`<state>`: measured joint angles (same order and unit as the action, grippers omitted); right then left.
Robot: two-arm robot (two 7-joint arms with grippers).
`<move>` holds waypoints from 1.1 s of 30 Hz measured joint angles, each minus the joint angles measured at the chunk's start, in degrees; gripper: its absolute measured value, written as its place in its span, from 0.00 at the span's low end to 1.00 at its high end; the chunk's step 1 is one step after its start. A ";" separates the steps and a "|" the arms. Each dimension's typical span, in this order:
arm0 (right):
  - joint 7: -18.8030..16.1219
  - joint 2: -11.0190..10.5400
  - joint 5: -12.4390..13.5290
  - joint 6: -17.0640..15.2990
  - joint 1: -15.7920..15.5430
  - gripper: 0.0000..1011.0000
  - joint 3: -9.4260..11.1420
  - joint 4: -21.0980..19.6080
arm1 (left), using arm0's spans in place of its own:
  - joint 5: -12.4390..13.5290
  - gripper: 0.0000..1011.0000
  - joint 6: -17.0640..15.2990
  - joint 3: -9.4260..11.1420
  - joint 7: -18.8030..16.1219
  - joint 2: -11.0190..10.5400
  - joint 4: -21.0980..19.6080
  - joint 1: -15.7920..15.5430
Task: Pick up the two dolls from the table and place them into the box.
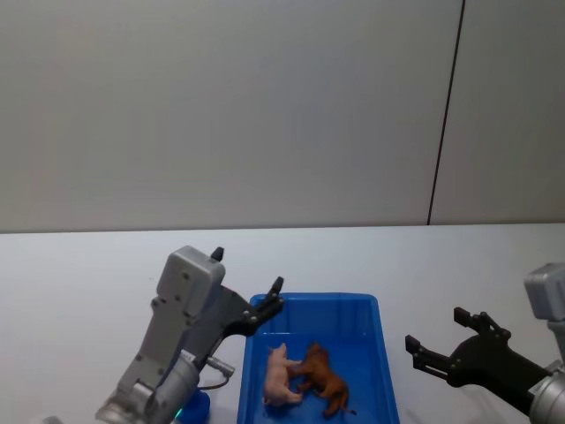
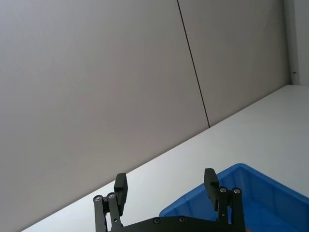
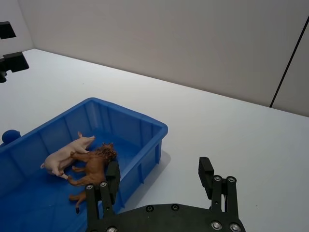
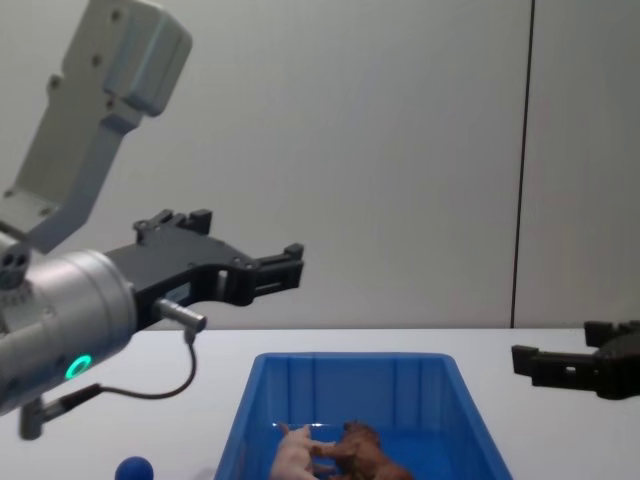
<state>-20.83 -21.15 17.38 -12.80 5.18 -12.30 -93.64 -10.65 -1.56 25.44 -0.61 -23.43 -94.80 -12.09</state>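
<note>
Both dolls lie side by side inside the blue box (image 1: 375,353): the pale pink pig (image 1: 280,376) on the left and the reddish-brown shaggy one (image 1: 327,380) touching it on the right. The right wrist view shows the pig (image 3: 65,155), the brown doll (image 3: 91,166) and the box (image 3: 145,133); the chest view shows the pig (image 4: 292,450) and the brown doll (image 4: 365,452). My left gripper (image 1: 247,284) hangs open and empty above the box's far left corner. My right gripper (image 1: 435,336) is open and empty, low over the white table (image 1: 441,265) right of the box.
A small blue ball-like object (image 4: 133,468) sits on the table left of the box. A grey wall (image 1: 265,106) with a dark vertical seam stands behind the table. Bare tabletop stretches behind the box and to both sides.
</note>
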 joint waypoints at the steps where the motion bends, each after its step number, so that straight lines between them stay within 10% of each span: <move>1: 0.05 -0.15 0.08 0.12 -0.15 0.99 0.09 -0.12 | 0.00 0.99 0.00 0.00 0.00 0.00 0.00 0.00; 18: 0.32 -1.00 0.51 0.81 -0.99 0.99 0.60 -0.74 | -3.41 0.99 0.75 -1.37 -4.43 -5.67 -2.30 7.41; 33: 0.41 -1.19 0.60 0.96 -1.18 0.99 0.71 -0.89 | -7.65 0.99 5.09 -1.73 -2.46 -6.43 3.01 9.91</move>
<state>-20.42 -22.33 17.98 -11.84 4.00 -11.60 -94.54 -18.30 3.53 23.72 -3.07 -29.86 -91.79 -2.18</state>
